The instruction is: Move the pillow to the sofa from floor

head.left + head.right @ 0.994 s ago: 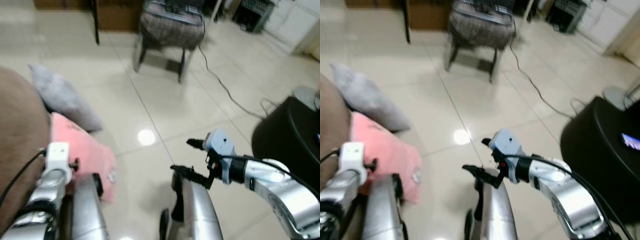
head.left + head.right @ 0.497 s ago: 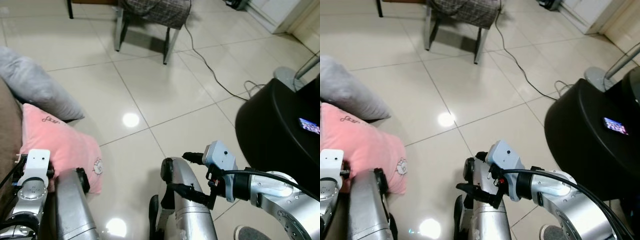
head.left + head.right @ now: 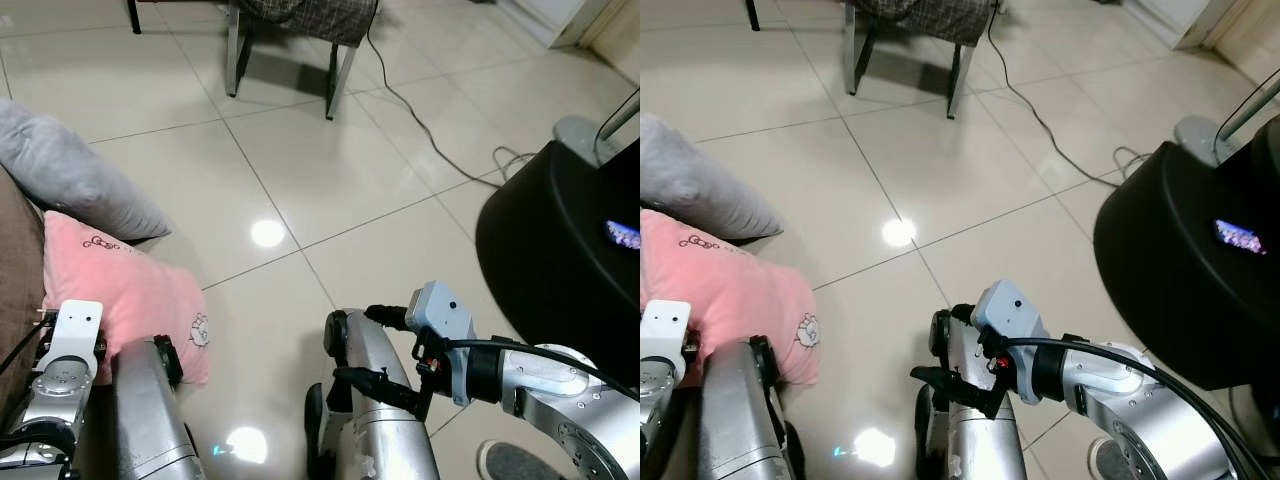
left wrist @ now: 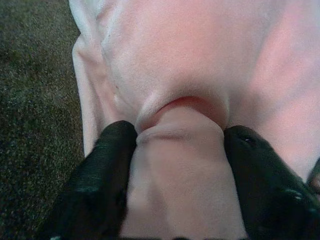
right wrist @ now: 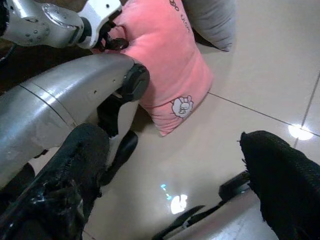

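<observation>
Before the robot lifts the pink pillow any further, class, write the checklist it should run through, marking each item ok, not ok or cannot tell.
1. Left gripper pinching a fold of the pink pillow: ok.
2. Grip deep enough to hold the pillow's whole weight: cannot tell.
3. Right gripper open and holding nothing: ok.
4. Grey pillow lies against the pink one and may drag along: not ok.
5. Brown sofa right beside the pillow: ok.
6. Cable on the floor away from the pillow: ok.
</observation>
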Robot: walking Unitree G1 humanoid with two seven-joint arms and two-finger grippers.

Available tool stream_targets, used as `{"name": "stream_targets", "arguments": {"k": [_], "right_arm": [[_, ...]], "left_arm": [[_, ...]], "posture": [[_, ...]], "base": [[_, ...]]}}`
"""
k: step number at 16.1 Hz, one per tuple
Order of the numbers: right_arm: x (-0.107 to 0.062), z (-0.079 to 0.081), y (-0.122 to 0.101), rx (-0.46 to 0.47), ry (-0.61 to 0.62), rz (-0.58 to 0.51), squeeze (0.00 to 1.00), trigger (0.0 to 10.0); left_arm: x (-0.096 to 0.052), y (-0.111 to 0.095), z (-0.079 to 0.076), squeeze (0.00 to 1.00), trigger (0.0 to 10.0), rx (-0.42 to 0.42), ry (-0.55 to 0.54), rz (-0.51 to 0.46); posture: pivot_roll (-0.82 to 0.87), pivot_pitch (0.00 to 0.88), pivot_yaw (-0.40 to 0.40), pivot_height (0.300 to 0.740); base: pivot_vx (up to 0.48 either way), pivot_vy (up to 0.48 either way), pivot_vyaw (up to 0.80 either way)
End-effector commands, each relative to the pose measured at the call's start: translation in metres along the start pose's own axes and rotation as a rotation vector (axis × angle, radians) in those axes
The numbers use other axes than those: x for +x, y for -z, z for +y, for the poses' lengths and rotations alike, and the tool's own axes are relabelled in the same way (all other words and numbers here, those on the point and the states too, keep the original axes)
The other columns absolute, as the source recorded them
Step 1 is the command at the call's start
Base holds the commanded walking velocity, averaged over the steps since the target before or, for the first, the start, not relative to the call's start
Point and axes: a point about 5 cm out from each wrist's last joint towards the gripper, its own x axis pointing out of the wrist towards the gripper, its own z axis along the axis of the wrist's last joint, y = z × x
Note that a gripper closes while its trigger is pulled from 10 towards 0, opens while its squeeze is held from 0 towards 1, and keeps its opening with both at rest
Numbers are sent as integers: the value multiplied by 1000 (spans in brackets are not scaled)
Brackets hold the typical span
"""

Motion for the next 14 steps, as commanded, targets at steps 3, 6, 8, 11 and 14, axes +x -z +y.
{"name": "stream_targets", "arguments": {"k": [3, 6, 8, 11, 14], "right_arm": [[-3, -3, 4, 22, -5, 11, 0, 10000], [-7, -9, 5, 25, 10, 15, 0, 10000], [-8, -9, 5, 25, 9, 15, 0, 10000], [-8, -8, 6, 27, 7, 15, 0, 10000], [-7, -9, 7, 31, 20, 10, 0, 10000]], "left_arm": [[-5, 22, -14, 0, 0, -3, 57, 96], [-4, 19, -16, 0, 0, 9, 76, 94], [-3, 17, -17, 0, 0, 3, 79, 92], [-3, 14, -19, 0, 0, -12, 88, 88], [-3, 14, -21, 0, 0, -17, 100, 90]], "posture": [[-131, 183, -198, 491], [-127, 173, -190, 491], [-130, 171, -187, 491], [-128, 163, -183, 491], [-126, 156, -178, 491]], "base": [[0, 0, 0], [0, 0, 0], [0, 0, 0], [0, 0, 0], [0, 0, 0]]}}
